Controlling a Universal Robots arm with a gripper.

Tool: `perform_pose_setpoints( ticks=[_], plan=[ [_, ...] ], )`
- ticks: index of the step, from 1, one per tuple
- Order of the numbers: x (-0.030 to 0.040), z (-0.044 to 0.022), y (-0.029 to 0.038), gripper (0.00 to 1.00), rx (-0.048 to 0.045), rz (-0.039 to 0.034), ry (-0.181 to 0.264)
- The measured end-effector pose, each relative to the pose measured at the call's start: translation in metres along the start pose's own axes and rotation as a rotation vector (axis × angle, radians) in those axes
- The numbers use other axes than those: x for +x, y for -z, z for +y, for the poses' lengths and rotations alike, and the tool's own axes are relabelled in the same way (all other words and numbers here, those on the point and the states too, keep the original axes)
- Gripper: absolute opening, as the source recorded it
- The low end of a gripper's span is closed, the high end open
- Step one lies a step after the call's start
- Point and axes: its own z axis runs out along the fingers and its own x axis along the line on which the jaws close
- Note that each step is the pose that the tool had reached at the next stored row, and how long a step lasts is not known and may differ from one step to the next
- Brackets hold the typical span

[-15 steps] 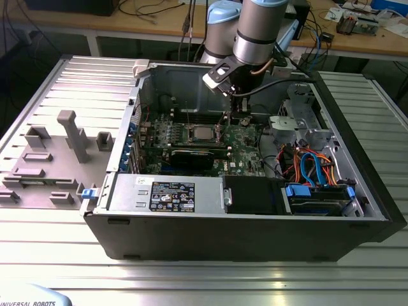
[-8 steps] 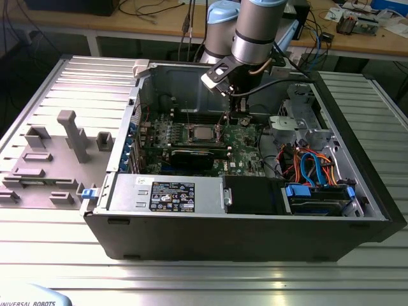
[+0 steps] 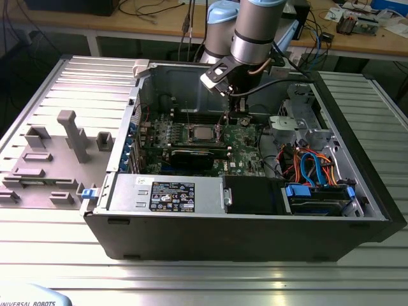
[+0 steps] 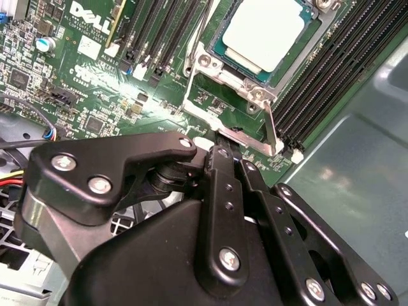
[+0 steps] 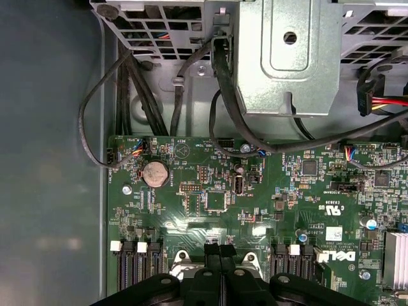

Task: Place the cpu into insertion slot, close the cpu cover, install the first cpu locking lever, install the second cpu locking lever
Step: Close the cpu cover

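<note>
exterior view: the gripper [image 3: 228, 118] hangs inside the open computer case [image 3: 255, 236], just beside the cpu [image 3: 203, 132]. second wrist view: cpu sits in the slot [image 4: 205, 62], cover [image 4: 239, 76] standing open beside it. first wrist view: fingers [image 5: 212, 255] pressed together above the green board [image 5: 191, 210].

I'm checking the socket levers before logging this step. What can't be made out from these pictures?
Second wrist view: the hand covers one end of the locking lever, so any grip on it is unclear.
Second wrist view: the cpu and cpu cover are cut off by the picture's edge.
Exterior view: lever positions beside the cpu are too small to tell.
</note>
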Motion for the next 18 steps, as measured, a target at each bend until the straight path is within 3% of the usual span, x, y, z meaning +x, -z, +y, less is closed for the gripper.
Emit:
perform_pose_setpoints(
  ticks=[16, 18],
  plan=[
    [0.0001, -0.0035, -0.0002, 0.11, 0.0, 0.0, 0.0],
    [0.0002, -0.0064, -0.0007, 0.11, 0.0, 0.0, 0.0]
  ],
)
